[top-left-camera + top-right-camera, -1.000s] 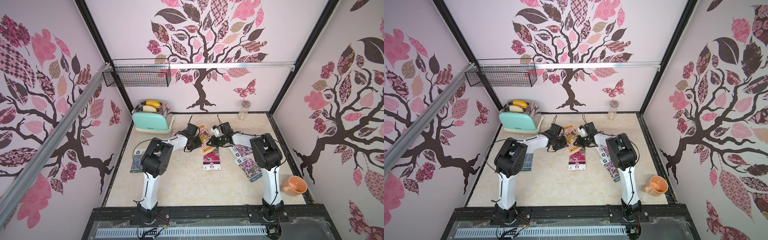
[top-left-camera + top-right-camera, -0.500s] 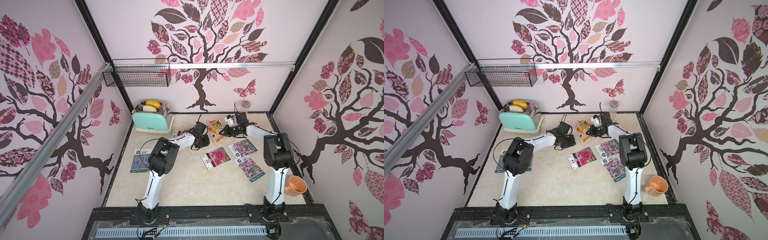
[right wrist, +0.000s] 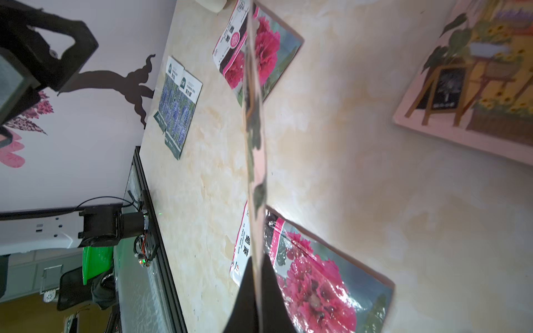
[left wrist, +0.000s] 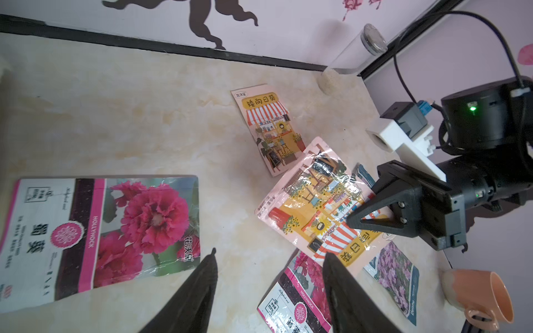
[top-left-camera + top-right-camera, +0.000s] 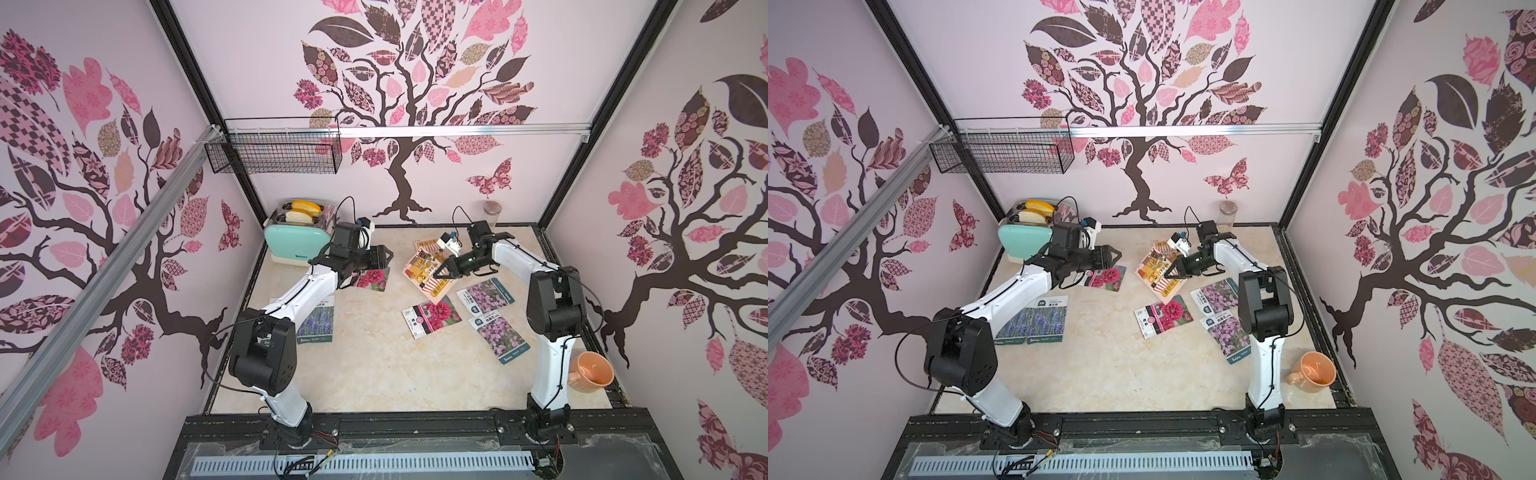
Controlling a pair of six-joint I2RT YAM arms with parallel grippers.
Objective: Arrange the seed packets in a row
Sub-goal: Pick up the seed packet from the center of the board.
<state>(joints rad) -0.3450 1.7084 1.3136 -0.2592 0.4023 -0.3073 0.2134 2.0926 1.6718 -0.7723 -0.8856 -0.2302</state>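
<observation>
My two lavender packets (image 5: pixel 316 324) lie paired at far left, a magenta packet (image 5: pixel 372 280) just beside my spread, empty left fingers (image 4: pixel 199 291) — my right fingers (image 4: pixel 372 213) pinch an orange shop packet (image 5: pixel 426 270) off the tabletop (image 5: pixel 365 365), lilac packets (image 5: pixel 484 296) askew beyond — no row yet.

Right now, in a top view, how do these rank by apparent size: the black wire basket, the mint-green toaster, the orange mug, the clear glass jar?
1. black wire basket, mounted higher, so perhaps enlarged by nearness
2. mint-green toaster
3. orange mug
4. clear glass jar
</observation>
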